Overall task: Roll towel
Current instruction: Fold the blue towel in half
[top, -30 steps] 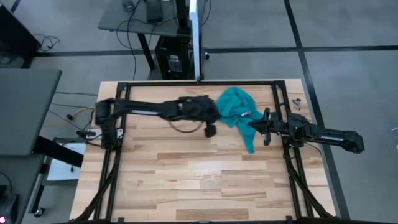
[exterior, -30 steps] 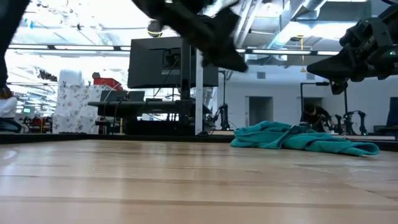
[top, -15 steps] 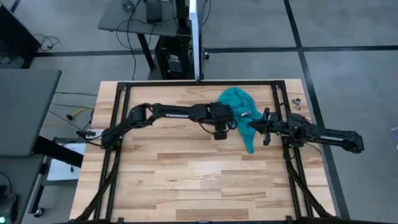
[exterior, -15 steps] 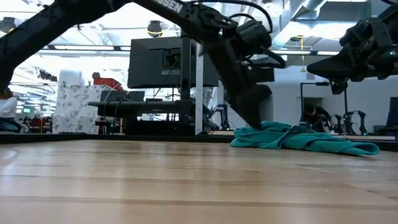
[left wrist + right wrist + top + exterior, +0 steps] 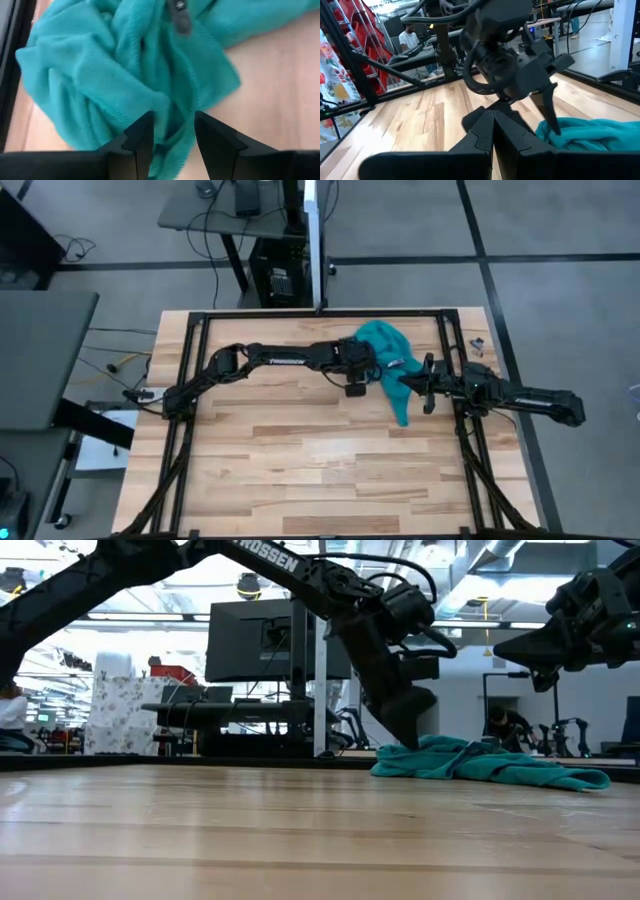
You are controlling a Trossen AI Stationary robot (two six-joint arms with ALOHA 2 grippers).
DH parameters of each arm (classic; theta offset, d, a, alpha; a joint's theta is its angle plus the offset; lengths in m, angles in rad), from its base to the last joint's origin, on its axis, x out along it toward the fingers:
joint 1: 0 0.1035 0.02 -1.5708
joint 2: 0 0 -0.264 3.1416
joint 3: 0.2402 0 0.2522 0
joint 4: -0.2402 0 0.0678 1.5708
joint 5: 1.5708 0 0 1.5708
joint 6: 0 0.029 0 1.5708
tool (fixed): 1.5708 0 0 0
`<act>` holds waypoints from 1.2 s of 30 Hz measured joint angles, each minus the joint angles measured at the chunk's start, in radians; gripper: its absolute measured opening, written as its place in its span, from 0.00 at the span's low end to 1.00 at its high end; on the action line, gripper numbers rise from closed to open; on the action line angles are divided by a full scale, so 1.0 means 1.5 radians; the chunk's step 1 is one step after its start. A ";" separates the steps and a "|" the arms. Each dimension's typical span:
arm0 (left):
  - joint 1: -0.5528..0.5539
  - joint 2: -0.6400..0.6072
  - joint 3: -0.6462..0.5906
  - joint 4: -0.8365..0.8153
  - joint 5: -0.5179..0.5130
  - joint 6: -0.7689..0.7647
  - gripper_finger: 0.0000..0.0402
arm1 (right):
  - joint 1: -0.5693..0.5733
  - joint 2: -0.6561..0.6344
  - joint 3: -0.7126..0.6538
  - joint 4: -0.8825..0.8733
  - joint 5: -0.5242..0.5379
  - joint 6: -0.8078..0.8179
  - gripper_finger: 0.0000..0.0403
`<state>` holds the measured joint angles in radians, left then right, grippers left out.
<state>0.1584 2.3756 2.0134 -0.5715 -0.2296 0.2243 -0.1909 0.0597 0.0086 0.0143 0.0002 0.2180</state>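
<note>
Across the wooden table (image 5: pixel 300 450), the biggest change within the last second is the left arm's descent toward the towel, where its left gripper (image 5: pixel 170 131) now sits fingers parted over the towel's near edge, so a first grasp seems imminent and no rolling has begun. That towel (image 5: pixel 385 355) lies as a crumpled teal heap (one narrow tail trailing toward the front), while the right gripper (image 5: pixel 428 384) waits shut and empty just beside it.

Two dark arms, white lettering on left arm (image 5: pixel 268 557), black cables
</note>
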 joint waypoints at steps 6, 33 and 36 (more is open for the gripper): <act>-0.009 0.000 -0.002 -0.023 0.003 -0.013 0.31 | 0.000 0.000 0.000 0.000 0.000 0.000 0.00; 0.001 0.009 -0.003 -0.007 -0.024 0.047 0.31 | 0.000 0.000 0.000 0.000 0.000 0.000 0.00; 0.007 0.009 -0.003 -0.033 -0.020 0.062 0.29 | 0.000 0.000 0.000 0.000 0.000 0.000 0.00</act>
<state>0.1683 2.3898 2.0090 -0.6208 -0.2601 0.3168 -0.1907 0.0597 0.0086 0.0143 0.0001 0.2180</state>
